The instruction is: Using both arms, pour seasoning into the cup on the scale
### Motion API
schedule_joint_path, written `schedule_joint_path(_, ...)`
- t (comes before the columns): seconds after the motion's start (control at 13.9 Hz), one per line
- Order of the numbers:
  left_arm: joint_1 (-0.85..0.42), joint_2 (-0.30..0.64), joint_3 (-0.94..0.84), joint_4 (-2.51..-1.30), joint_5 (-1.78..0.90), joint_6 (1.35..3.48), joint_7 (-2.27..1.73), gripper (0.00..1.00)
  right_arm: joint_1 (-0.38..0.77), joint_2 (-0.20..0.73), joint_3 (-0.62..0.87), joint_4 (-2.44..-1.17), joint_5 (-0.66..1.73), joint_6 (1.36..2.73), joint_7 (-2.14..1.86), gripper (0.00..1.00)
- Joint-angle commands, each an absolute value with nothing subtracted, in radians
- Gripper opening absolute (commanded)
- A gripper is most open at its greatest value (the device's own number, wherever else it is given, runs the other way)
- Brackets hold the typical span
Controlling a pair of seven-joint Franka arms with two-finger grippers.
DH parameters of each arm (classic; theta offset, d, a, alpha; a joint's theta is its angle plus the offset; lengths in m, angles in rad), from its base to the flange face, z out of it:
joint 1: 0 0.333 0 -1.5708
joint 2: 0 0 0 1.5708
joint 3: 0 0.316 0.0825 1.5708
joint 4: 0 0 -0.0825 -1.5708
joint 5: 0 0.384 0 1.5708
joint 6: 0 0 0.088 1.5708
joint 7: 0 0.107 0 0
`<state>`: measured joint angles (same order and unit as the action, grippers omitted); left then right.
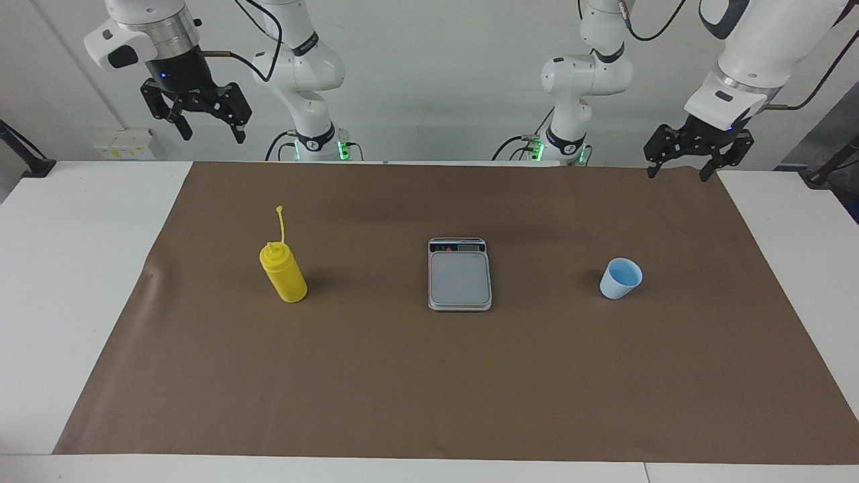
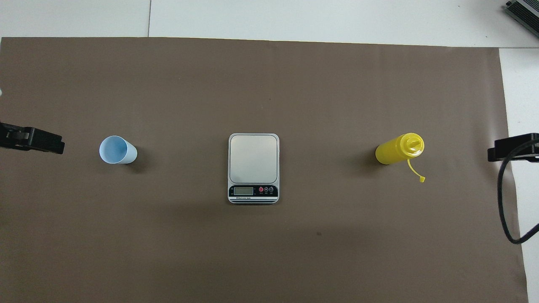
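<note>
Facing view: both grippers, left (image 1: pixel 695 161) and right (image 1: pixel 203 118), are raised with jaws spread, holding nothing. Overhead view: the scale's (image 2: pixel 253 164) display is shown; cup (image 2: pixel 117 150) and bottle (image 2: pixel 398 150) are stood apart on the bench (image 2: pixel 269 252), scale between.

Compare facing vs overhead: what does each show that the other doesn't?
Facing only: parts of both arms' bodies, with the left claw and right claw open, raised above the table's robot edge. Overhead only: the scale's display and buttons read face-on. Both: bottle upright toward the right arm's end, cup toward the left arm's end, the bare scale between them, all on the brown mat.
</note>
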<state>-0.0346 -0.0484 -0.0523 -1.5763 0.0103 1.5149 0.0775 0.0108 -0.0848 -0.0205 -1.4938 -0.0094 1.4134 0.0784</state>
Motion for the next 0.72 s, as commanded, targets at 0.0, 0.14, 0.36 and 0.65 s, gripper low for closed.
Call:
schedule_joint_path(0.0,-0.032,-0.064,-0.049,-1.580,0.017,1.502,0.094,1.00,0.008,-0.103,-0.025,-1.516,0.009,1.411,0.054,1.00)
schedule_joint_path(0.14,-0.026,-0.066,-0.049,-1.588,0.017,1.502,0.097,1.00,0.008,-0.103,-0.025,-1.514,0.009,1.410,0.054,1.00)
schedule_joint_path(0.36,-0.011,-0.072,-0.051,-1.592,0.005,1.505,0.094,1.00,0.008,-0.103,-0.025,-1.514,0.009,1.410,0.054,1.00)
schedule_joint_path(0.65,0.003,-0.087,-0.052,-1.634,-0.026,1.539,0.081,1.00,0.008,-0.101,-0.025,-1.514,0.009,1.410,0.054,1.00)
